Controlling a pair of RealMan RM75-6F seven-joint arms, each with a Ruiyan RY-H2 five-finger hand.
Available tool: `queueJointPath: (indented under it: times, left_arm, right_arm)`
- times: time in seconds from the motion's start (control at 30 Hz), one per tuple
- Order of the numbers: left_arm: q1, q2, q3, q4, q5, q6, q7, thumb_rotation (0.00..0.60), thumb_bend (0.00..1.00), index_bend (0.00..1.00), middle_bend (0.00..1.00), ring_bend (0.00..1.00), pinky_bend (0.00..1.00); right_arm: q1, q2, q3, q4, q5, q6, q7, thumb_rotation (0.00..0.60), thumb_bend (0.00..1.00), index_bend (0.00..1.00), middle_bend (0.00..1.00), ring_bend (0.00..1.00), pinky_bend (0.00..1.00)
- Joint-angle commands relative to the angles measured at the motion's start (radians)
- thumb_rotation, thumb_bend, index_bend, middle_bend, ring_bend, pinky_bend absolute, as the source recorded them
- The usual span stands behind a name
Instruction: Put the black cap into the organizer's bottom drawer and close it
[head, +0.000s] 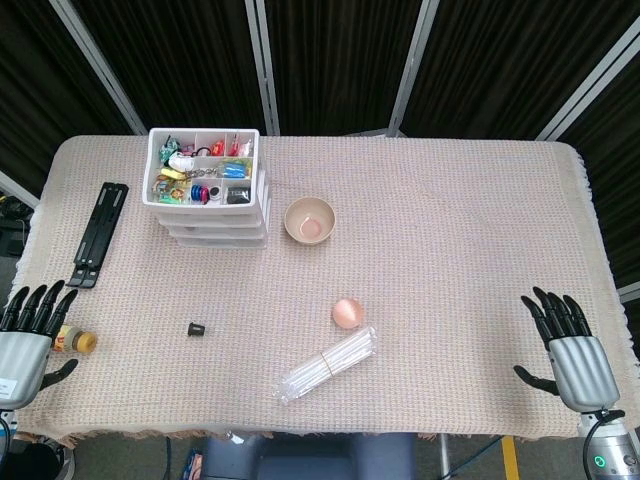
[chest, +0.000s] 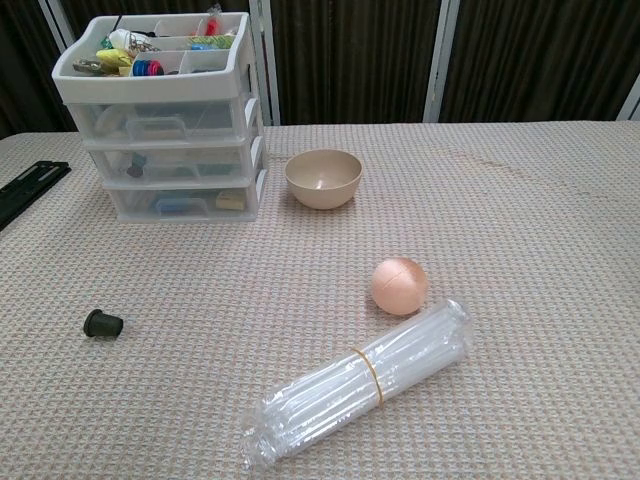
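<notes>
Left hand: the left hand (head: 28, 335) is held above the near left edge of the table, fingers spread apart and holding nothing (a small amber-capped bottle (head: 74, 340) lies just beside it).
Black cap: the black cap (head: 197, 327) sits on the woven tablecloth (head: 450, 250), to the right of the left hand and slightly further from the robot; the chest view shows it tipped on its side, its short axis running roughly left to right, wider rim toward the left.
Cap's look: small, dark, matte, stubby, with a flared rim; likely light and prone to roll.
Organizer: the organizer (head: 208, 190) stands at the far left of the table, well beyond the cap, an open tray of small items on top; its bottom drawer (chest: 185, 203) appears closed.
Right hand: the right hand (head: 570, 345) is held above the near right edge, fingers apart, empty, well away from the cap.
Nearer hand: the left, by my judgement, so it suits the pickup.
</notes>
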Motion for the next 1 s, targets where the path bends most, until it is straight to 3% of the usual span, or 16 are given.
queueJointPath:
  times: [0.03, 0.73, 0.8, 0.87, 0.9, 0.97, 1.0]
  left_arm:
    - [0.000, 0.000, 0.000, 0.000, 0.001, 0.000, 0.001, 0.600, 0.03, 0.00, 0.00, 0.00, 0.00]
    - [-0.006, 0.000, -0.004, 0.005, -0.013, -0.013, -0.012, 0.600, 0.04, 0.00, 0.00, 0.00, 0.00]
    - [-0.006, 0.000, -0.004, 0.002, -0.016, -0.017, -0.017, 0.600, 0.07, 0.00, 0.00, 0.00, 0.00]
    - [-0.008, 0.000, -0.004, -0.007, -0.024, -0.025, -0.029, 0.600, 0.22, 0.00, 0.01, 0.01, 0.03]
    - [-0.009, 0.000, -0.004, -0.010, -0.026, -0.027, -0.032, 0.600, 0.28, 0.00, 0.04, 0.03, 0.07]
    - [-0.016, -0.005, -0.017, -0.019, -0.027, -0.022, -0.048, 0.600, 0.38, 0.00, 0.22, 0.19, 0.22]
    - [-0.020, -0.011, -0.025, -0.017, -0.024, -0.016, -0.052, 0.600, 0.42, 0.00, 0.39, 0.33, 0.31]
  right_arm:
    - [0.000, 0.000, 0.000, 0.001, -0.001, 0.002, 0.000, 0.600, 0.04, 0.08, 0.00, 0.00, 0.00]
    - [0.002, -0.007, 0.005, -0.003, 0.003, 0.001, -0.004, 0.600, 0.04, 0.08, 0.00, 0.00, 0.00]
    - [0.002, -0.007, 0.005, -0.003, 0.004, 0.001, -0.004, 0.600, 0.04, 0.08, 0.00, 0.00, 0.00]
    - [0.001, -0.007, 0.005, -0.002, 0.006, 0.001, -0.003, 0.600, 0.04, 0.08, 0.00, 0.00, 0.00]
    - [0.001, -0.006, 0.005, -0.002, 0.007, 0.001, -0.003, 0.600, 0.04, 0.08, 0.00, 0.00, 0.00]
    - [0.000, -0.005, 0.006, -0.002, 0.009, 0.002, 0.000, 0.600, 0.04, 0.08, 0.00, 0.00, 0.00]
    - [-0.001, -0.004, 0.006, -0.002, 0.009, 0.002, 0.001, 0.600, 0.04, 0.08, 0.00, 0.00, 0.00]
